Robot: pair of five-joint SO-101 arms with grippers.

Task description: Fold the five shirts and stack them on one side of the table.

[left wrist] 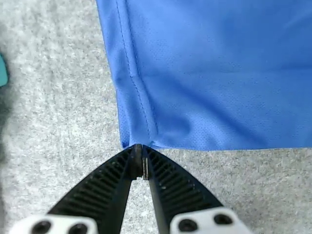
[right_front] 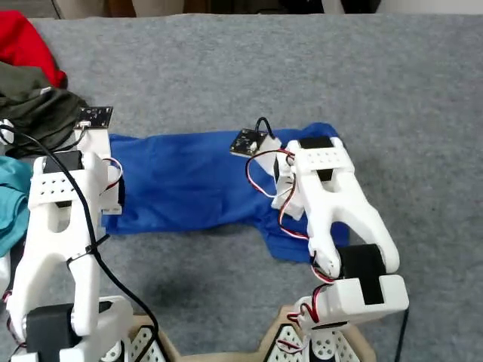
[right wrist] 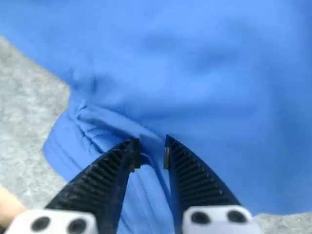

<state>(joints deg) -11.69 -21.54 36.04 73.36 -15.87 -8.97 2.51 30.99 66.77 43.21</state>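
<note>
Left hand [left wrist: 138, 163] closed tight, pointing down; right hand [right wrist: 149, 152] slightly parted, pointing down.

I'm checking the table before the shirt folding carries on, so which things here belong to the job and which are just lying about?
Job: blue shirt, left pincer, right pincer.
Lying about: red garment, dark green garment, teal garment, grey table cover.

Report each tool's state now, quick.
Left tool: closed at the shirt corner; whether it pinches cloth cannot be told.
Right tool: open, over the shirt.
</note>
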